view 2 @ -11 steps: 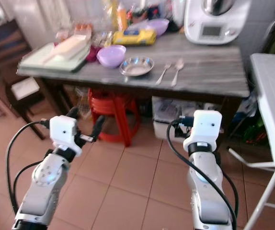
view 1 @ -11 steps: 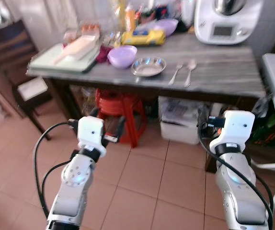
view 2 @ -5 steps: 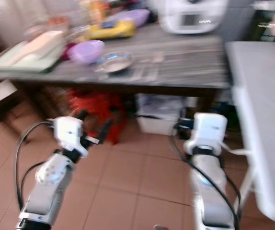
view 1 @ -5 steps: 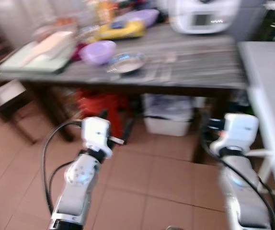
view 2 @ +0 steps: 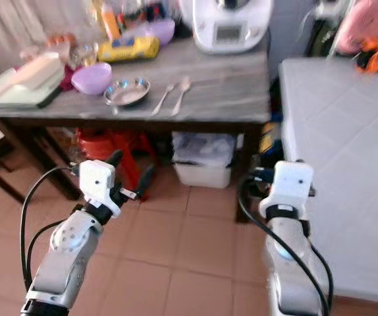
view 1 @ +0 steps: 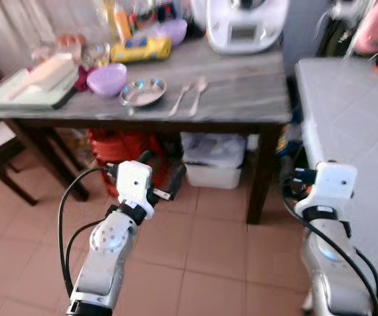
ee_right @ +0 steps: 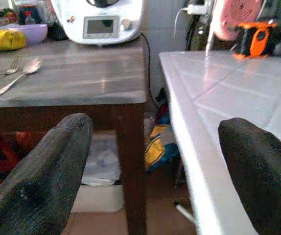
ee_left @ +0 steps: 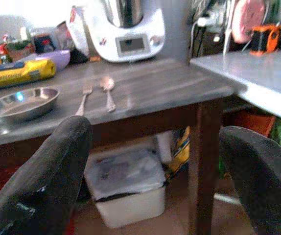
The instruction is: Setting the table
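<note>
Standing off from the grey wooden side table (view 1: pixel 242 99), both grippers empty and spread apart.
Head views: the metal fork (view 1: pixel 179 98) and metal spoon (view 1: pixel 197 94) lie side by side beside the shallow steel dish (view 1: pixel 143 91); the white tiled table (view 1: pixel 347 125) stands close to the right arm, a collision risk on any reach. Left wrist view: left gripper (ee_left: pixel 155 171) splayed wide, the cutlery well apart from it. Right wrist view: right gripper (ee_right: pixel 155 171) likewise wide, the white edge between its fingers.
</note>
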`<state>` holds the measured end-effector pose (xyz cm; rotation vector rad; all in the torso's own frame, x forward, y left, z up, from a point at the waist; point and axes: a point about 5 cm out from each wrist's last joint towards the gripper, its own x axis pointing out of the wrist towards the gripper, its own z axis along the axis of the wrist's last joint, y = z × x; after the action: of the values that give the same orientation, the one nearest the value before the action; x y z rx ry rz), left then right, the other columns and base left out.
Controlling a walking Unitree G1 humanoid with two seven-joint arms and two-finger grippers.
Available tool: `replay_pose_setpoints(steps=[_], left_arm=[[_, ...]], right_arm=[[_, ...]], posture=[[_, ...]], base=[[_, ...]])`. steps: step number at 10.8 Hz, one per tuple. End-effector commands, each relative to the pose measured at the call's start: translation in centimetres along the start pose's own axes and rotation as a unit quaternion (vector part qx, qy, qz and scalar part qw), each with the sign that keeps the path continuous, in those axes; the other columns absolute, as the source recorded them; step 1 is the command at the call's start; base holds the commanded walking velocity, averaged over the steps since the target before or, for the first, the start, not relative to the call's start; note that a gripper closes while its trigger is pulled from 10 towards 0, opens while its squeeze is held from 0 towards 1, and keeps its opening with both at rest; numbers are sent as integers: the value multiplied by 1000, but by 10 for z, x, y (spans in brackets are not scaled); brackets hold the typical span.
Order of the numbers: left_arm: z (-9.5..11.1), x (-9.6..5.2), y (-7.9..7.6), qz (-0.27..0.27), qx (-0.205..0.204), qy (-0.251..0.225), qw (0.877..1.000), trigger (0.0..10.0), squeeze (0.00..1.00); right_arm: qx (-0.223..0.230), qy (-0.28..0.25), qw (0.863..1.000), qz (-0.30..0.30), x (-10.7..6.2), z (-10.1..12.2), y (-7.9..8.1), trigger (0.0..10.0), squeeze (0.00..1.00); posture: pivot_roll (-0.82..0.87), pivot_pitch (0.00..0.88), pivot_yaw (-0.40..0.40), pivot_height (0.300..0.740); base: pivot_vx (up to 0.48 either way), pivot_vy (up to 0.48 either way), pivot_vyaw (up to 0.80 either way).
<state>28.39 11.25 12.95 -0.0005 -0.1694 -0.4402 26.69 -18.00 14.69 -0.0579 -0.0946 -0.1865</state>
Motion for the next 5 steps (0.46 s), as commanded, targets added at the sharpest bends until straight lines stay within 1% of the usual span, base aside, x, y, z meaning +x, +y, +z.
replay_pose_setpoints(steps=[1, 5], left_arm=[[-2, -5, 9, 8, 6, 11, 1000, 10000, 0], [-2, -4, 7, 2, 2, 12, 1000, 10000, 0]], right_arm=[[11, -2, 1000, 10, -2, 1, 7, 10000, 0], [11, -4, 1000, 3, -2, 2, 4, 10000, 0]], posture=[[-111, 85, 138, 740], [-117, 88, 141, 740]], base=[[0, -435, 0], [0, -432, 0]])
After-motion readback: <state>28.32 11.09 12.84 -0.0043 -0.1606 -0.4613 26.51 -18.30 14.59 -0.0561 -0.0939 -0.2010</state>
